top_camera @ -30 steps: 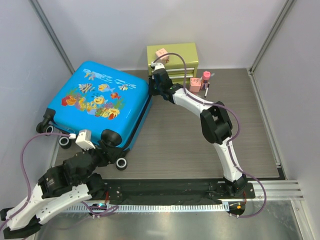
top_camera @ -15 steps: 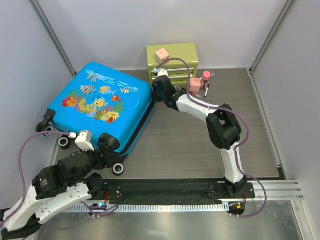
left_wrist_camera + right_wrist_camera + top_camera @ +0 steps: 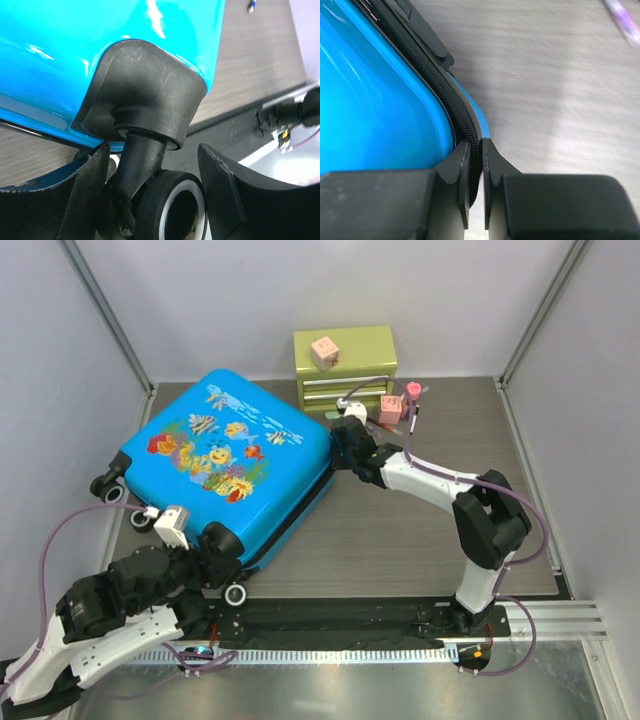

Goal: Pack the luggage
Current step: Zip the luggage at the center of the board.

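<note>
Top external view showed the luggage (image 3: 225,465), a bright blue hard-shell suitcase printed with fish and coral, lying closed and flat on the grey wood-grain surface (image 3: 400,530), turned at an angle in the left half, its black wheels toward the near left. One of its far corners lay just beside a small green drawer chest (image 3: 345,365) at the back wall, which carried a pink cube (image 3: 323,350) on top, with another pink block (image 3: 391,408) on the surface just in front of it. The left tool (image 3: 215,558) sat at the suitcase's near corner, by a caster wheel (image 3: 236,593). From the left wrist, the left tool (image 3: 155,150) stood wide, its fingers (image 3: 85,200) on either side of the wheel (image 3: 172,210) and its black stem below the corner housing (image 3: 145,90); whether they pressed on the wheel could not be told. The right arm reached across the surface so that the right tool (image 3: 342,440) met the suitcase's right-hand corner. From the right wrist, the right tool (image 3: 476,150) was narrow, its fingers (image 3: 455,170) pinched on the suitcase's rim where the black zipper (image 3: 430,95) ran down into the slit between them, blue shell on the left and bare surface on the right.
</note>
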Tool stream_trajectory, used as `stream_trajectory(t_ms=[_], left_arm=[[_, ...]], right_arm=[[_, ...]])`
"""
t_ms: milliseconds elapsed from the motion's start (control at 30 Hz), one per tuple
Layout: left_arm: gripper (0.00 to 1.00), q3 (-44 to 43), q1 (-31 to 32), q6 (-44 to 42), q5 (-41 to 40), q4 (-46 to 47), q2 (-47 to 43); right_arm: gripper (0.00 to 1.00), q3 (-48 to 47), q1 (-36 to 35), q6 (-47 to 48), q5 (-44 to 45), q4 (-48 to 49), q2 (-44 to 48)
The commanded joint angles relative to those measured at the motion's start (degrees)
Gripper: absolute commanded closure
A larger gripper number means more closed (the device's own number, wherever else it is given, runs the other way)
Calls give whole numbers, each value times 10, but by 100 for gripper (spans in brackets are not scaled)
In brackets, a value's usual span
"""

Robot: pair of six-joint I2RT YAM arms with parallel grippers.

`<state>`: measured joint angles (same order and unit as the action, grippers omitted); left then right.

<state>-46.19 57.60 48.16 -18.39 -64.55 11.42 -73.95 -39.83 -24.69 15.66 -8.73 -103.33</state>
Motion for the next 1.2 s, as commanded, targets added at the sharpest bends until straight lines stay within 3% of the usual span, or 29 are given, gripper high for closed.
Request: stream_trajectory(t_ms=[0, 233, 600, 667, 700, 733, 833, 933, 1167], left_arm=[[100, -33, -2, -29, 37, 166, 34], [100, -14, -2, -45, 102, 215, 67], [100, 58, -2, -40, 182, 373, 91], [100, 68, -2, -36, 201, 391, 99], [100, 68, -2, -36, 202, 402, 100], [100, 66, -2, -37, 202, 406, 101], [100, 61, -2, -39, 201, 421, 101], [100, 54, -2, -40, 202, 429, 106], [100, 52, -2, -35, 207, 445, 106]], right_arm=[[99, 62, -34, -35, -48, -90, 94], [99, 137, -34, -62, 8, -122, 203], [99, 243, -33, -99, 63, -210, 356], [88, 253, -33, -99, 50, -218, 387], [79, 255, -33, -97, 49, -222, 396], [61, 255, -33, -94, 48, -227, 412], [35, 256, -32, -80, 42, -234, 442], [26, 248, -32, -72, 18, -236, 458], [18, 196, -27, -60, 47, -309, 513]])
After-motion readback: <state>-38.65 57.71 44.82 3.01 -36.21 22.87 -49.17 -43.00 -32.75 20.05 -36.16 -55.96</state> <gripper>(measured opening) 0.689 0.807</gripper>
